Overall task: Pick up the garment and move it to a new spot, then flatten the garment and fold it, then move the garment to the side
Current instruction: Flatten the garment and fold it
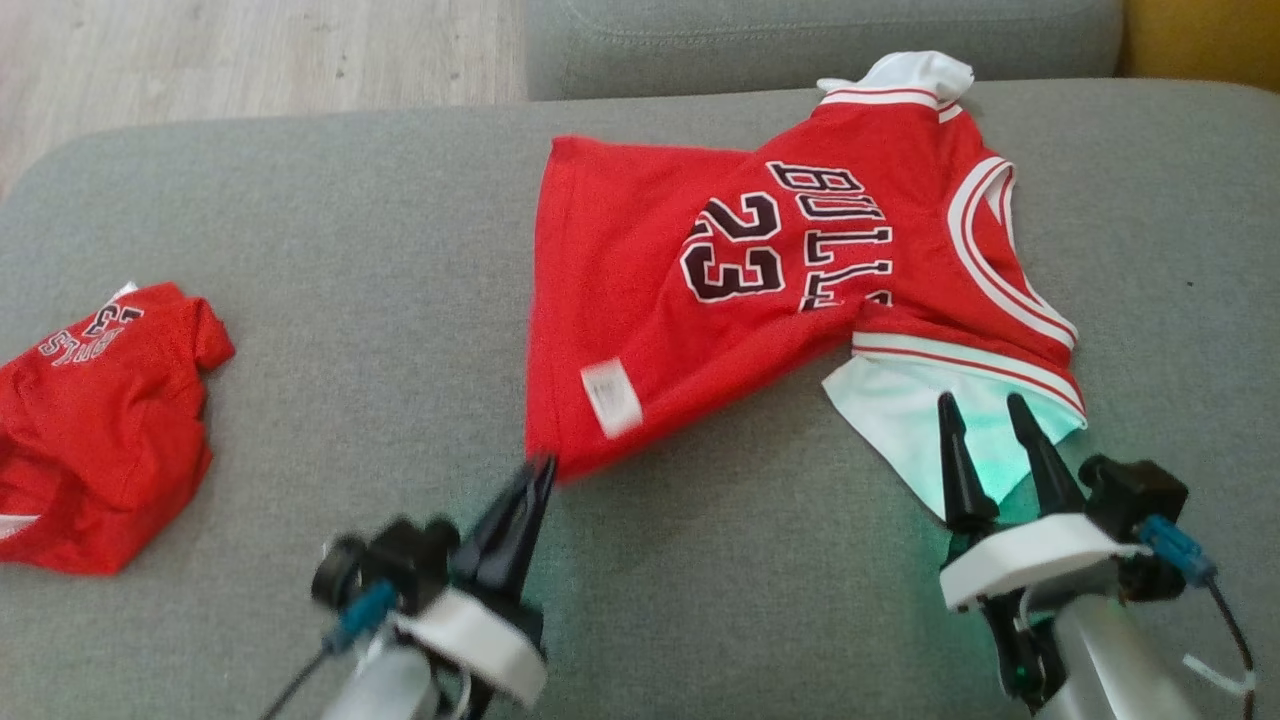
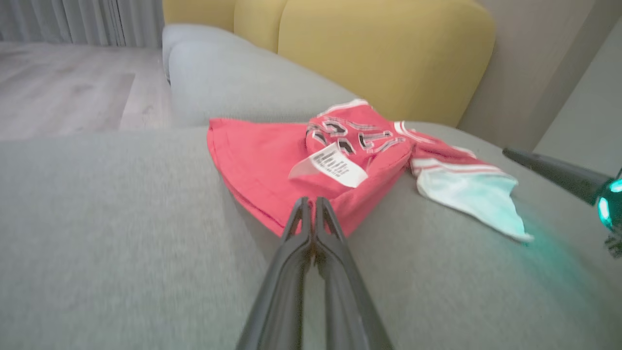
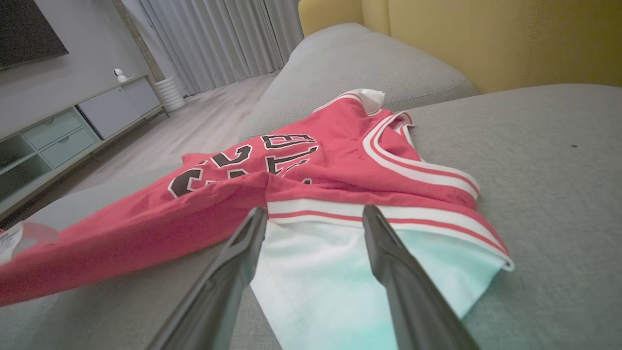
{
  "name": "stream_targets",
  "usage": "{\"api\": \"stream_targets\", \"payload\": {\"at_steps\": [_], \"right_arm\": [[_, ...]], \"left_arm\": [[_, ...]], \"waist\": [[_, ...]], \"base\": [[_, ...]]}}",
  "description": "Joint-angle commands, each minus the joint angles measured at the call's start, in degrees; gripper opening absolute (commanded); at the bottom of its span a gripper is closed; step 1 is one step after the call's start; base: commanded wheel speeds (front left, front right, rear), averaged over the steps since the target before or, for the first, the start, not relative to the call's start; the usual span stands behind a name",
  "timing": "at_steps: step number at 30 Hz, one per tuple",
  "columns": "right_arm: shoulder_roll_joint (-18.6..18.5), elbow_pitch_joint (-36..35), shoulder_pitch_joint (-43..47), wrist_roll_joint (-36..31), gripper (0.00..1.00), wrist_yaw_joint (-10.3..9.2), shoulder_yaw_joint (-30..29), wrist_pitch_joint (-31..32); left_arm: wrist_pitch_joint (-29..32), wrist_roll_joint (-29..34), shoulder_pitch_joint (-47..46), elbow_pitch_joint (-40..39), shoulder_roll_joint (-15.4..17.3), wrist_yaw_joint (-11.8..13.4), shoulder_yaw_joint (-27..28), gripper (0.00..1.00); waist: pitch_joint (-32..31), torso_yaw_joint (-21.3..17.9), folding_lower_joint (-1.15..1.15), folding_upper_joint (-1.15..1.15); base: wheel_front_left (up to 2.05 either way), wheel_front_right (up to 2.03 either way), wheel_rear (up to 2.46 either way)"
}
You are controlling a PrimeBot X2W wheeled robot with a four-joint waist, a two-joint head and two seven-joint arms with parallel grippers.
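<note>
The red jersey (image 1: 760,290) lies spread but rumpled across the middle of the grey cushion (image 1: 300,250), number and lettering face up, its hem toward the robot's left and its striped armhole toward the right. The left gripper (image 1: 535,475) has its fingers pressed together on the near corner of the hem, pinching the red cloth just below the white label (image 1: 611,397). In the left wrist view that corner looks drawn up a little off the cushion. The right gripper (image 1: 985,405) is spread, its two fingers apart and poised over the white sleeve (image 1: 890,410) that sticks out from under the striped trim, holding nothing; whether the tips touch the cloth I cannot tell. This reads as the flattening step, with the fold not yet begun — the body of the jersey is creased and one side is bunched near the lettering. The next move likely calls for the left gripper to open and let go of the hem corner, while the right gripper stays open. A grip on one layer alone could drag the garment askew. Counted: two grippers; two red garments — this jersey and a second garment (image 1: 100,430) lying crumpled well apart at the cushion's left edge; two bits of white cloth on the jersey, the near sleeve and a far patch (image 1: 920,70) by the trim; one label.
</note>
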Motion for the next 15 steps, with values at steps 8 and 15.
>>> {"api": "stream_targets", "payload": {"at_steps": [8, 15], "right_arm": [[0.4, -1.0, -0.3, -0.3, 1.0, -0.04, 1.3, -0.4], [0.5, -1.9, -0.1, -1.2, 1.0, -0.04, 1.1, -0.4]], "left_arm": [[-0.2, 0.3, 3.0, 4.9, 0.0, 0.1, 5.3, 1.0], [-0.2, 3.1, 5.8, 4.3, -2.8, 0.3, 14.6, 1.0]], "waist": [[-1.1, -0.7, 0.01, 0.0], [-2.7, -1.4, 0.01, 0.0]], "base": [[0.0, 0.0, 0.0], [0.0, 0.0, 0.0]]}}
